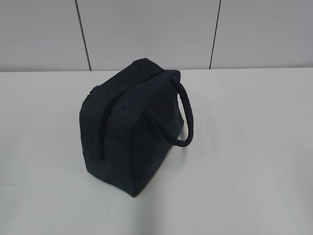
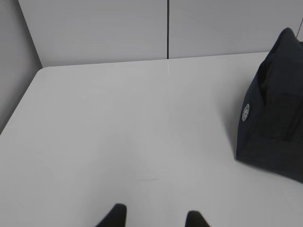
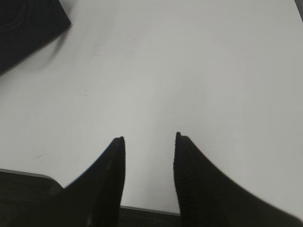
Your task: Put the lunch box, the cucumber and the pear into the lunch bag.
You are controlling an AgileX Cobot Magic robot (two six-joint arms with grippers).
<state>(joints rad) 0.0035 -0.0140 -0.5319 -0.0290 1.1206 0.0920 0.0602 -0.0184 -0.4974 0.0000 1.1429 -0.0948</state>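
Observation:
The dark navy lunch bag (image 1: 132, 127) stands on the white table (image 1: 244, 147) with its zipper closed and its rope handle (image 1: 186, 117) hanging to the right. It also shows at the right edge of the left wrist view (image 2: 277, 109) and in the top left corner of the right wrist view (image 3: 23, 23). The lunch box, the cucumber and the pear are out of view. My left gripper (image 2: 156, 215) is open and empty over bare table, left of the bag. My right gripper (image 3: 149, 139) is open and empty over the table's front edge. Neither gripper shows in the exterior view.
Grey wall panels (image 1: 146, 29) stand behind the table's far edge. The table's left edge (image 2: 19, 104) runs close to a side wall. The table's front edge (image 3: 147, 209) lies just under my right gripper.

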